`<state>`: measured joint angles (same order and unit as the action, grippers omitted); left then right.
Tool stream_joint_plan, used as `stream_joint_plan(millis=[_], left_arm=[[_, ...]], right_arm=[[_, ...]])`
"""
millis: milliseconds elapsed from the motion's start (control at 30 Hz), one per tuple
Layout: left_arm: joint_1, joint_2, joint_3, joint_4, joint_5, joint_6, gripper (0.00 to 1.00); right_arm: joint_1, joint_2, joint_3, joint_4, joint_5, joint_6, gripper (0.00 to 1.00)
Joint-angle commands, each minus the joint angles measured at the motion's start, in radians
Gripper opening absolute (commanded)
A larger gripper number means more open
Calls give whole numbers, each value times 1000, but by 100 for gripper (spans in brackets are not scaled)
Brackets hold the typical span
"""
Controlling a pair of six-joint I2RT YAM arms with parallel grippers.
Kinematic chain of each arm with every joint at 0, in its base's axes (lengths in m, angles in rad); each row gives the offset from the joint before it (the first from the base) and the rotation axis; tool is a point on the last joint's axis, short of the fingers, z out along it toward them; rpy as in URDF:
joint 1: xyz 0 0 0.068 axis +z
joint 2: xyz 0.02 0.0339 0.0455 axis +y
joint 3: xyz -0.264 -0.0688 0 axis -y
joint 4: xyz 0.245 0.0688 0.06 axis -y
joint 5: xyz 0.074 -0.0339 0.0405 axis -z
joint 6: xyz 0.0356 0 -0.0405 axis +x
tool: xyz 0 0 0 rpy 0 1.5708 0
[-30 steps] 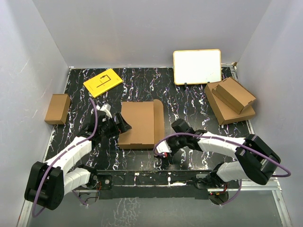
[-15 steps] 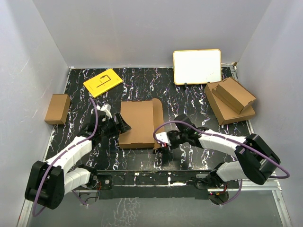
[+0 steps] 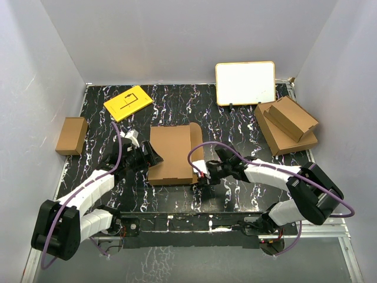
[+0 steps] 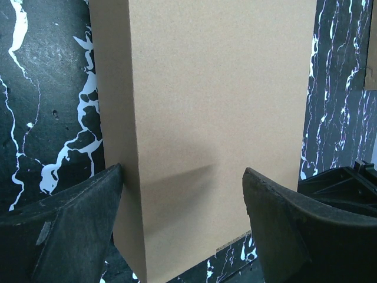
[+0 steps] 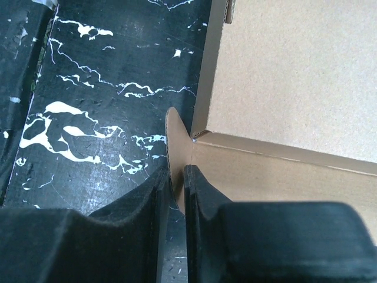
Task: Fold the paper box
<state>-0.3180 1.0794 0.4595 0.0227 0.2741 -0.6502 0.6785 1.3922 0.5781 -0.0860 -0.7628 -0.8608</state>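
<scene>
One small brown carton (image 3: 72, 135) lies at the left edge of the black marbled worktop (image 3: 235, 127). A yellow card (image 3: 128, 102) with black lines lies near the far left corner.

The left arm rises from its base at the near left corner and stretches forward and to the right. Its elbow is low and its wrist is turned toward the left side of the paper box (image 3: 172, 154). The left gripper (image 3: 148, 158) is spread wide. In the left wrist view, one finger (image 4: 65, 224) is against the side wall of the box (image 4: 224, 88) and the other finger (image 4: 306, 224) is above its flat top, so nothing is pinched there.

The paper box rests near the middle of the worktop, a little to the left and closer to the near edge. Its broad top is flat, and a narrow panel runs along its right side.

The right arm bends at its base on the near right. Its forearm lies low and almost parallel to the near edge, pointing left. The right gripper (image 3: 202, 175) is at the near right corner of the box. In the right wrist view its fingers (image 5: 203, 194) are slightly apart around a thin cardboard tab at that corner of the box (image 5: 294, 76).

A whiteboard (image 3: 245, 82) stands at the far edge, right of the centre. A stack of larger cardboard boxes (image 3: 287, 125) lies near the right edge.
</scene>
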Motion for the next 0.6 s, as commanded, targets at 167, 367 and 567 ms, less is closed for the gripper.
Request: stream_joint_plan(millis=[167,367,567], left_arm=[[2,9,-3,17,28,5,79],[3,10,-3,17,27,5,79],[3,11,-2,9,22,8,79]], right_arm=[[-4,-2,49,75,-57,53,22],[-2,-7,48,69,-78,57,23],[-3,-7,49,61,-56,67,19]])
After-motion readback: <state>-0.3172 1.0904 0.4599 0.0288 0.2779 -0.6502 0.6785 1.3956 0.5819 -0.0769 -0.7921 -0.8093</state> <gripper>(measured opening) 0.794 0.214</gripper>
